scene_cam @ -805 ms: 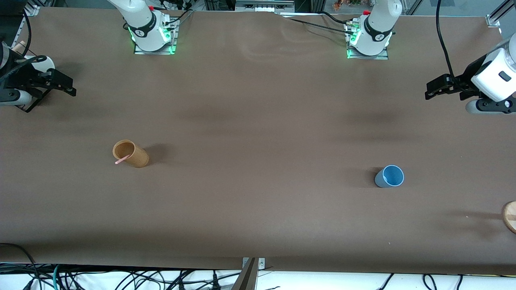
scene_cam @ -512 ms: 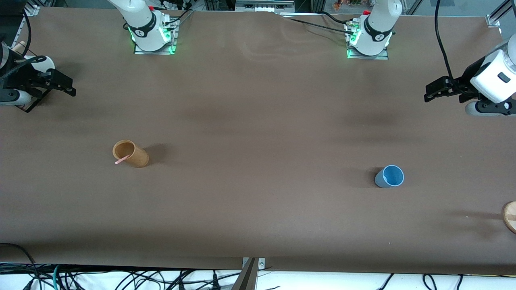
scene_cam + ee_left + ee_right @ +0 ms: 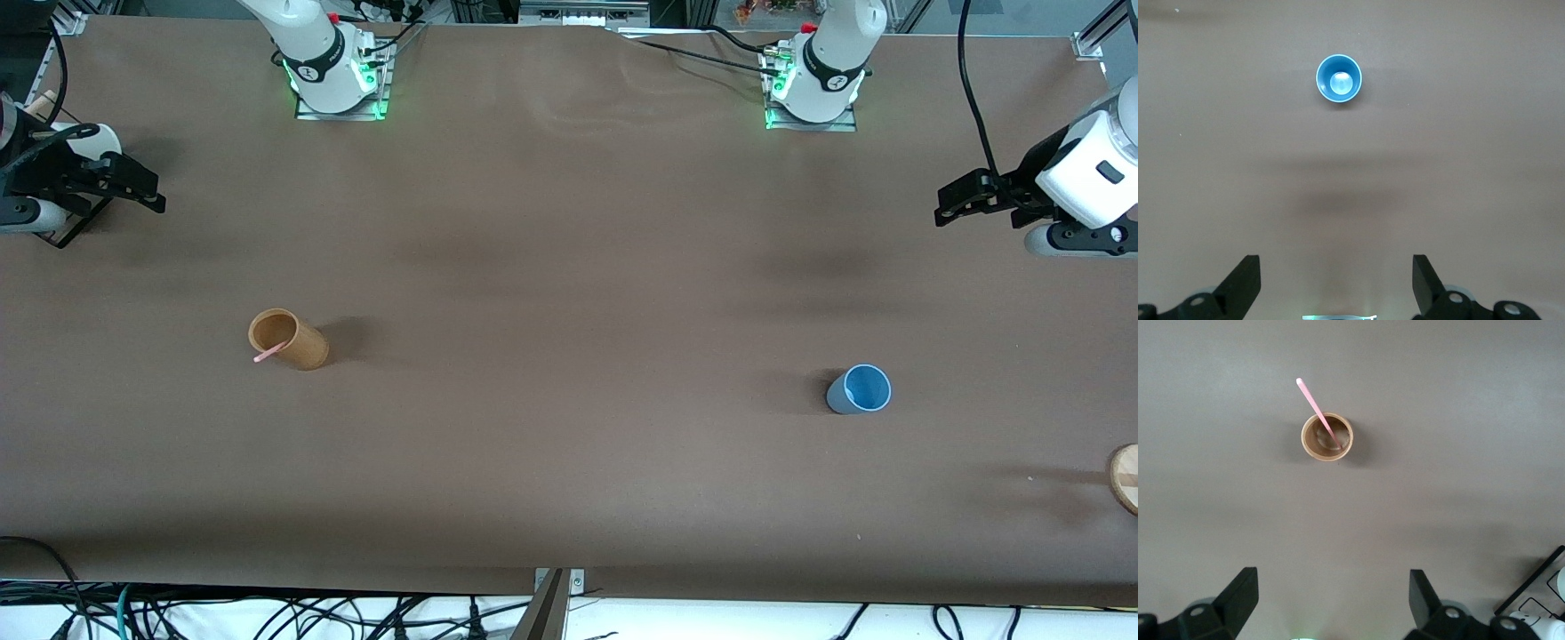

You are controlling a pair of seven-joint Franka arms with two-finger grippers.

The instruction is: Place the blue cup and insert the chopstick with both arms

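Observation:
The blue cup [image 3: 860,389] [image 3: 1339,78] stands upright on the brown table, toward the left arm's end. A pink chopstick [image 3: 268,353] [image 3: 1317,409] leans inside a tan-brown cup [image 3: 288,339] [image 3: 1327,437] toward the right arm's end, its tip sticking out over the rim. My left gripper [image 3: 960,199] [image 3: 1336,287] hangs open and empty high over the table's edge at the left arm's end. At the right arm's end, the right gripper [image 3: 140,187] [image 3: 1332,603] is likewise open and empty over the table edge. Both grippers are well apart from the cups.
A round wooden disc [image 3: 1125,477] lies at the table edge at the left arm's end, nearer to the front camera than the blue cup. Both arm bases [image 3: 336,76] [image 3: 813,84] stand along the table's farthest edge. Cables run below the nearest edge.
The left gripper has not moved. The right gripper and both cups have not moved.

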